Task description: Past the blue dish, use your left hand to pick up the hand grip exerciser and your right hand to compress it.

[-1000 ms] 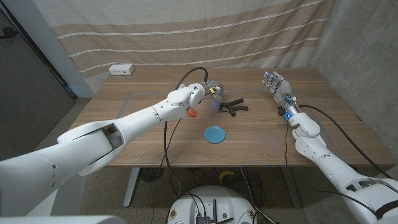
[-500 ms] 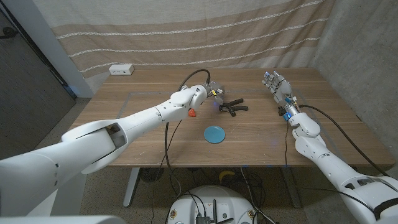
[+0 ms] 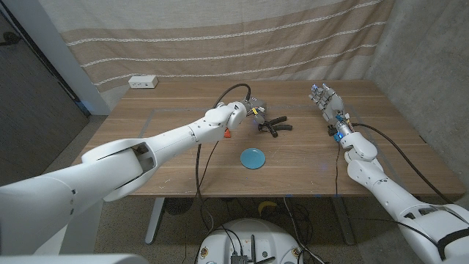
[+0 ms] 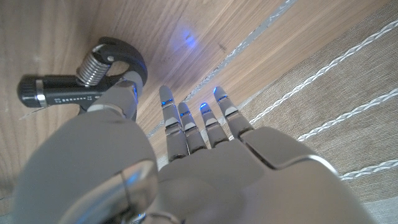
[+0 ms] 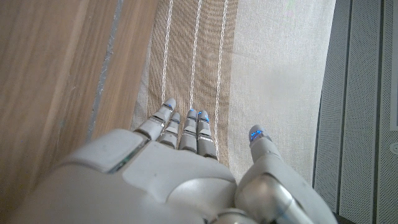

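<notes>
Left hand (image 3: 253,111) fingers (image 4: 186,127) spread beside hand grip exerciser (image 3: 274,125), right hand (image 3: 327,98) fingers apart, empty

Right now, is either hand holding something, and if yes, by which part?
Nothing is held. The left hand is open beside the hand grip exerciser, fingers spread and not around it. The right hand is open, away from it.

Matt wooden table (image 3: 183,158), metal-sprung exerciser (image 4: 93,78)
</notes>
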